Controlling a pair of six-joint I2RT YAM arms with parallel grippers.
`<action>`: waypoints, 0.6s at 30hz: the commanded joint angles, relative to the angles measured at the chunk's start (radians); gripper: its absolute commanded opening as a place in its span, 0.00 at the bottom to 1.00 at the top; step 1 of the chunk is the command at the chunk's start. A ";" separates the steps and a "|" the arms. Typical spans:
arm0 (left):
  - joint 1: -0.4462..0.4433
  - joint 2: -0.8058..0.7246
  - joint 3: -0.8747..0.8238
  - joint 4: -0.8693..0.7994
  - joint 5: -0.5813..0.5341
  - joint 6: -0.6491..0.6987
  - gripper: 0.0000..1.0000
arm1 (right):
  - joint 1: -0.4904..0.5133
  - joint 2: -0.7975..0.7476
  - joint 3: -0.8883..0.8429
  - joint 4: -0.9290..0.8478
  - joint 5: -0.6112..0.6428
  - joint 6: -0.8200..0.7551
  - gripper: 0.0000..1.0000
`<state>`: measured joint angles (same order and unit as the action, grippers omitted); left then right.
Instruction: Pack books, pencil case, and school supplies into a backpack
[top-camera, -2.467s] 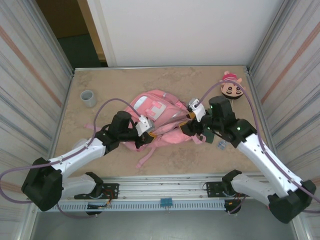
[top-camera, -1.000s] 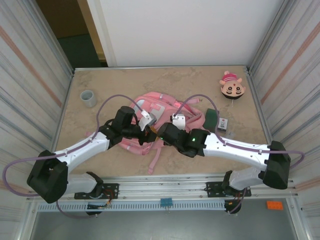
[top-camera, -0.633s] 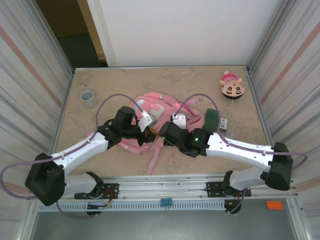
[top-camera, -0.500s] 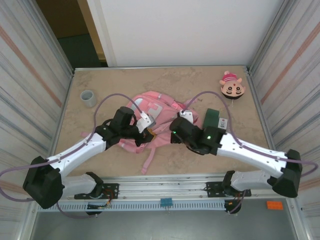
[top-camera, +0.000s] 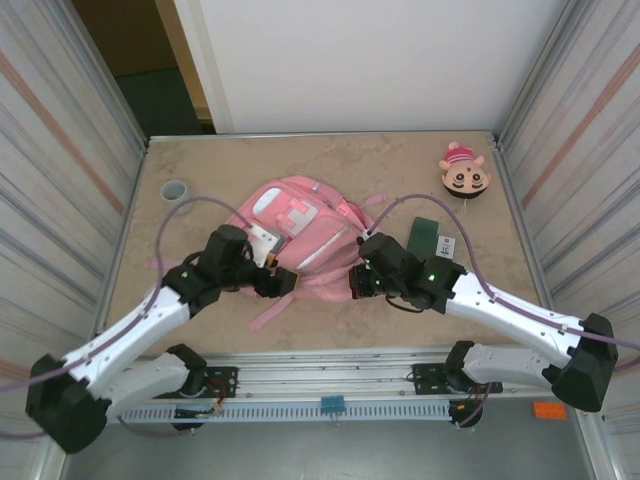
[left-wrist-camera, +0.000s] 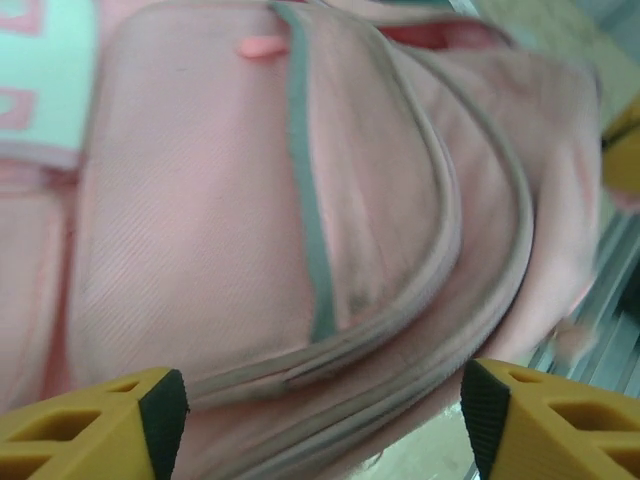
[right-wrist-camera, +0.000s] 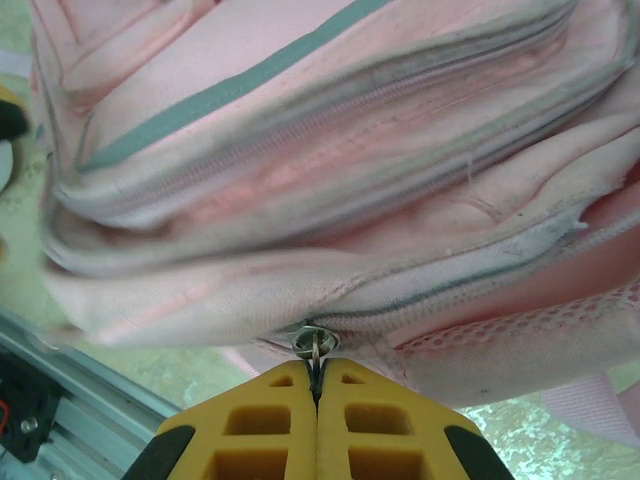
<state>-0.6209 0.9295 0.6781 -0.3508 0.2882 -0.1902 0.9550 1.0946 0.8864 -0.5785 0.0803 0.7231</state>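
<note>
The pink backpack (top-camera: 300, 225) lies flat in the middle of the table, front pockets up. At its near left edge my left gripper (top-camera: 278, 283) stands open. In the left wrist view its yellow fingers (left-wrist-camera: 95, 425) stand wide apart before the backpack (left-wrist-camera: 250, 200) and hold nothing. My right gripper (top-camera: 358, 281) is at the backpack's near right corner, shut on a metal zipper pull (right-wrist-camera: 314, 342) of the backpack (right-wrist-camera: 300, 150). The dark green pencil case (top-camera: 423, 237) lies on the table to the right, with the small pale school supplies item (top-camera: 446, 247) beside it. The books are out of view.
A small grey cup (top-camera: 175, 190) stands at the far left. A round cartoon-face toy (top-camera: 464, 176) sits in the far right corner. Striped walls close in both sides. A metal rail (top-camera: 330, 372) runs along the near edge.
My left gripper has let go of the backpack, opened and drawn back to the left. The right gripper has closed on the zipper pull and moved right. The backpack now lies flatter.
</note>
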 joint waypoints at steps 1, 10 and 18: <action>0.009 -0.142 -0.083 -0.055 -0.208 -0.362 0.75 | -0.004 0.009 -0.007 0.033 -0.048 -0.010 0.00; 0.034 -0.248 -0.290 0.108 -0.276 -0.587 0.75 | 0.036 0.053 -0.013 0.034 -0.093 0.002 0.00; 0.147 0.081 -0.245 0.372 -0.207 -0.564 0.80 | 0.090 0.112 -0.040 0.159 -0.133 0.048 0.00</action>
<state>-0.5182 0.9306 0.3904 -0.1307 0.0635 -0.7418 1.0309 1.1862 0.8604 -0.5190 -0.0078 0.7372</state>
